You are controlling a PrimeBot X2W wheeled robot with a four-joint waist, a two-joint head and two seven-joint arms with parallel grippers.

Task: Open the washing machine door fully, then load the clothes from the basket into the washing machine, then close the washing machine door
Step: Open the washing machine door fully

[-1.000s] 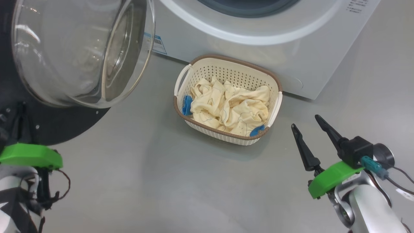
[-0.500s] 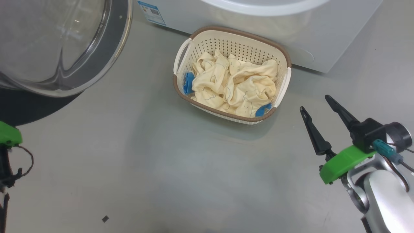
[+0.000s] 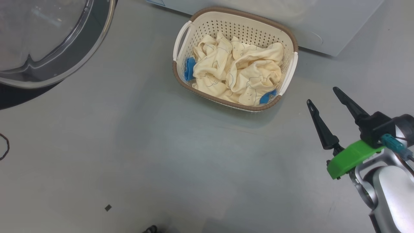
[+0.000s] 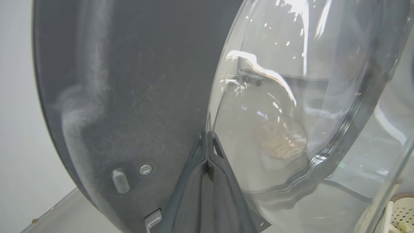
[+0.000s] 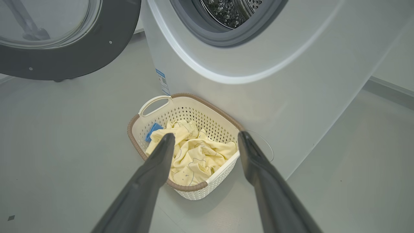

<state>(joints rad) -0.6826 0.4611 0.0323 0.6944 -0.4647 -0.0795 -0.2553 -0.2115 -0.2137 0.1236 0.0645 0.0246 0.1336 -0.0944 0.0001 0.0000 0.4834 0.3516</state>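
The washing machine (image 5: pixel 275 97) is standing beyond the right gripper (image 5: pixel 206 135), whose jaws are gaping wide and holding nothing. The washing machine door (image 4: pixel 129 81) is hanging swung out just ahead of the left gripper (image 4: pixel 207 136), whose jaws are pressed together, empty. The basket (image 5: pixel 200 119) is sitting on the floor just ahead of the right jaws, holding the heaped clothes (image 5: pixel 194 152).

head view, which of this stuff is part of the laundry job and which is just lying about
For the job: basket, clothes, washing machine, its door, open right gripper.
Lying about: dark speck on the floor, small dark thing at the bottom edge.
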